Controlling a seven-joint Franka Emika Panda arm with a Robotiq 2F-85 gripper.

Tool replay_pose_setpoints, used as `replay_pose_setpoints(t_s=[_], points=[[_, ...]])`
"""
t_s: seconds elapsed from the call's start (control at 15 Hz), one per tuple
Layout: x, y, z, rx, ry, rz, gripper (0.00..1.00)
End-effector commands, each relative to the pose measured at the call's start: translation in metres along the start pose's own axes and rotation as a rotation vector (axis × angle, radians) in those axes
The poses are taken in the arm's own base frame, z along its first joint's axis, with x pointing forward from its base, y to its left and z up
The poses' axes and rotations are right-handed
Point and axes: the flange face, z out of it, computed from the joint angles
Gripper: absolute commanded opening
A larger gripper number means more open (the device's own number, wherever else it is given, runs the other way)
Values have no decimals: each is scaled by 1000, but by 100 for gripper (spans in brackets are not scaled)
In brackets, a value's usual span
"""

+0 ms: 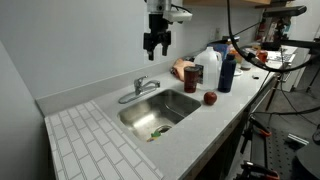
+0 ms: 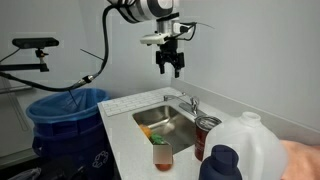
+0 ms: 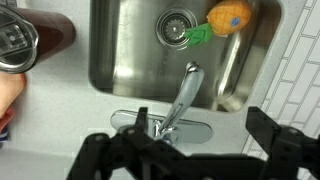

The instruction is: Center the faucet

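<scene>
The chrome faucet (image 1: 139, 88) stands at the back rim of the steel sink (image 1: 180, 100); it shows in both exterior views, with its spout (image 2: 185, 102) angled over the basin. In the wrist view the faucet (image 3: 181, 100) lies below me, its spout pointing into the sink (image 3: 130, 50) slightly off to one side. My gripper (image 1: 157, 43) hangs well above the faucet, open and empty, also seen in an exterior view (image 2: 170, 66). In the wrist view its fingers (image 3: 185, 150) spread wide on either side of the faucet base.
An orange toy with green leaves (image 3: 222, 18) lies in the basin by the drain (image 3: 174, 27). A white jug (image 1: 210, 68), a blue bottle (image 1: 227, 72), a red apple (image 1: 210, 98) and a dark can (image 2: 207, 135) stand beside the sink. A blue bin (image 2: 65, 110) stands nearby.
</scene>
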Motion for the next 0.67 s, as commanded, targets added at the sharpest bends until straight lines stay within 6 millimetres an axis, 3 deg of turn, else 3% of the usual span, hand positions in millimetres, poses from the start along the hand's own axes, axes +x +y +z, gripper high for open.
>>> replay_pose_setpoints(t_s=[0.0, 0.6], points=[[-26, -4, -9, 21, 52, 26, 100], [-65, -7, -11, 26, 129, 61, 100]])
